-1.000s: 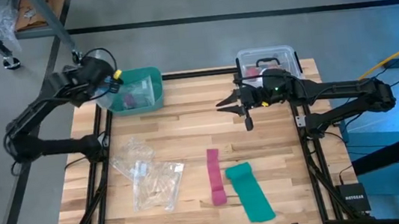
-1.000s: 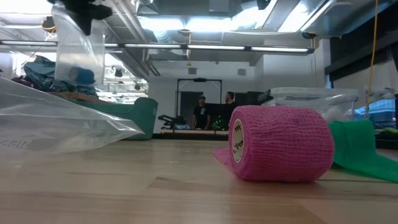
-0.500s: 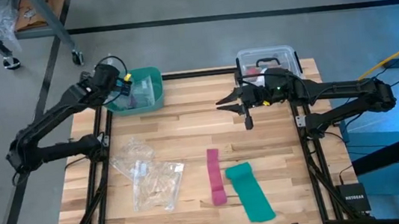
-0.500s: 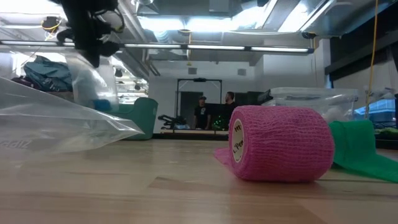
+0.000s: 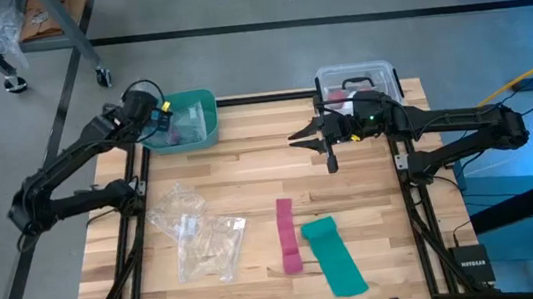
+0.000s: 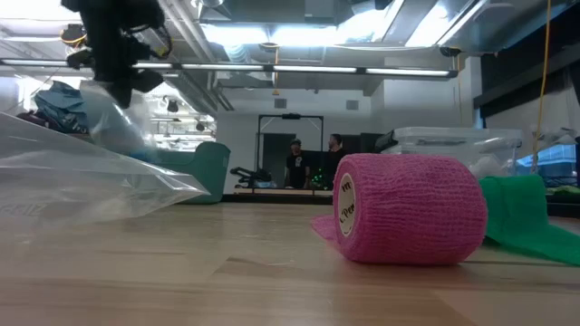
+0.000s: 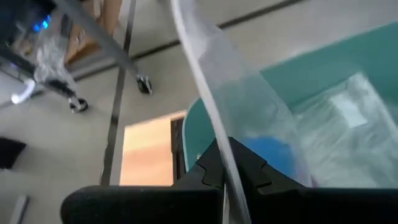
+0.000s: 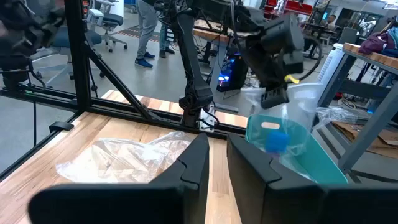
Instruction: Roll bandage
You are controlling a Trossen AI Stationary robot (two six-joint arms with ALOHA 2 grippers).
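Now the left gripper point(image 5: 150, 113), pinching a clear bag point(image 8: 292, 106) holding the bandage point(image 8: 275, 142), has lowered it into the far-left teal bin point(image 5: 196, 107); the right gripper point(image 5: 297, 138) waits, spread.

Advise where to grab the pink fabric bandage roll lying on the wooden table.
Grip the pink fabric bandage roll across its curved sides from straight above. It lies on its side on the wooden table, and the teal-green fabric strip crowds one flat end, likely blocking a finger there.
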